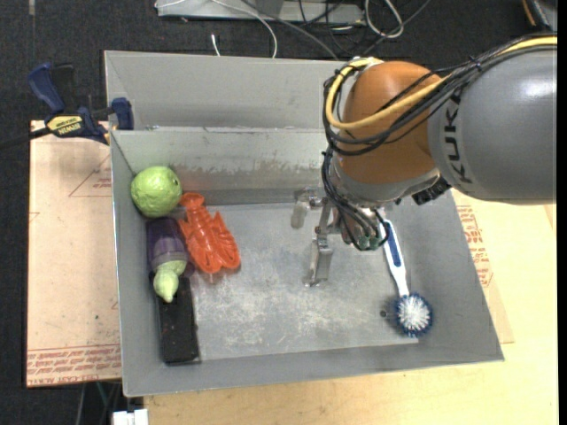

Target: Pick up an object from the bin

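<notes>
Gripper [310, 248] low over bare floor of the grey bin [266, 326] at mid-frame, fingers spread, nothing between them. Nearest: blue-handled brush [402, 282] just right, orange toy lobster [209, 237] left. Further left along the wall: green ball [157, 190], purple-and-green toy vegetable [166, 257], black block [177, 326].

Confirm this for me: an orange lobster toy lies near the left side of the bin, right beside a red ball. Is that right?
Not quite: the ball is green, not red. The camera view shows the orange lobster toy lying near the left side of the bin, right beside that green ball.
</notes>
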